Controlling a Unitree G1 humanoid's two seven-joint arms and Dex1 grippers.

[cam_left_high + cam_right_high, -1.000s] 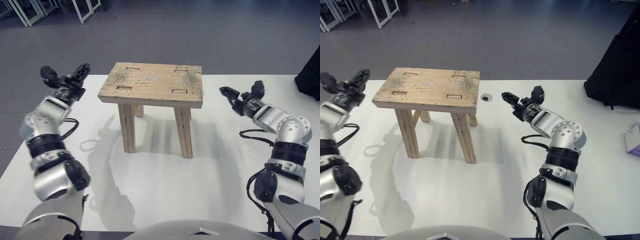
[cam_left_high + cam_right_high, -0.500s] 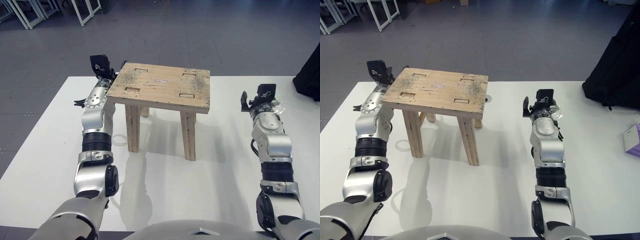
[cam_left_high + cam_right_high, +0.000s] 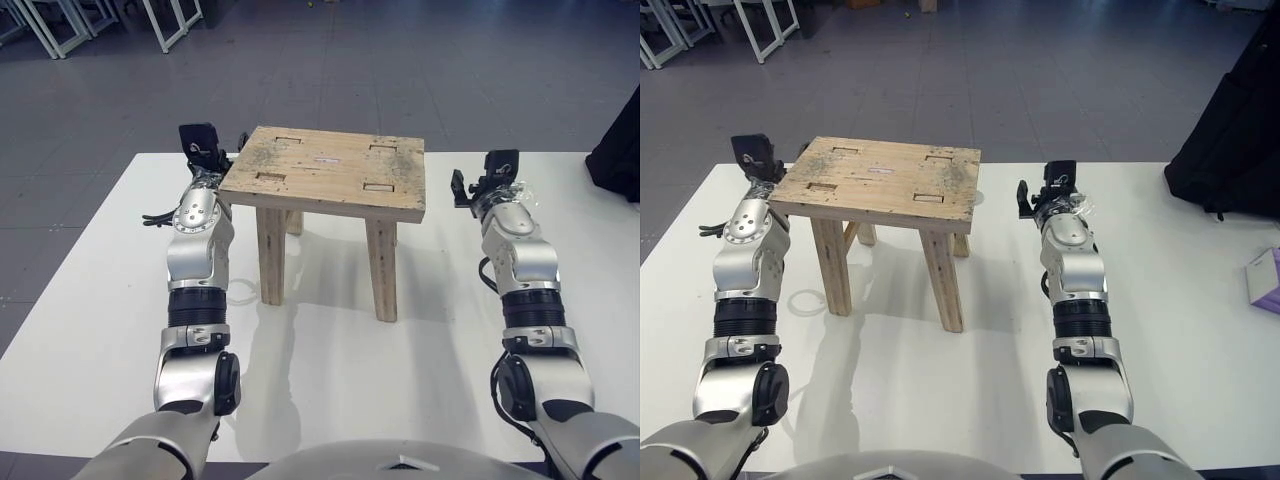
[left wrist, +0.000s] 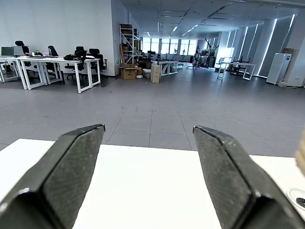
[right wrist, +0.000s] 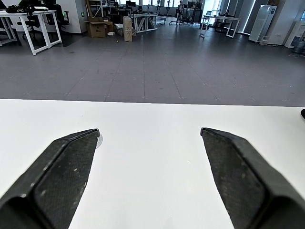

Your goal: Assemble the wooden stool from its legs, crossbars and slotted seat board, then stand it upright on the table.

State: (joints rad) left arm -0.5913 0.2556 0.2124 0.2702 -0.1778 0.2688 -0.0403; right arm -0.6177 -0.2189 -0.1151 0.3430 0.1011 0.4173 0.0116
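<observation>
The wooden stool stands upright on the white table, its slotted seat board on top and its legs on the surface. My left gripper is stretched forward beside the seat's left edge, close to it; its fingers are open with nothing between them. To the right of the stool and clear of it, my right gripper is at about seat height. Its fingers are spread wide over bare table and hold nothing.
The thin ring-shaped shadow of my left arm's cable lies on the table by the stool's left leg. A round grommet sits behind the stool. A purple box is at the table's right edge, with a black bag beyond it.
Both arms have swung in from bent, outward poses to stretch straight forward on either side of the stool. Since half a second ago the right gripper has shifted a little toward the stool.
</observation>
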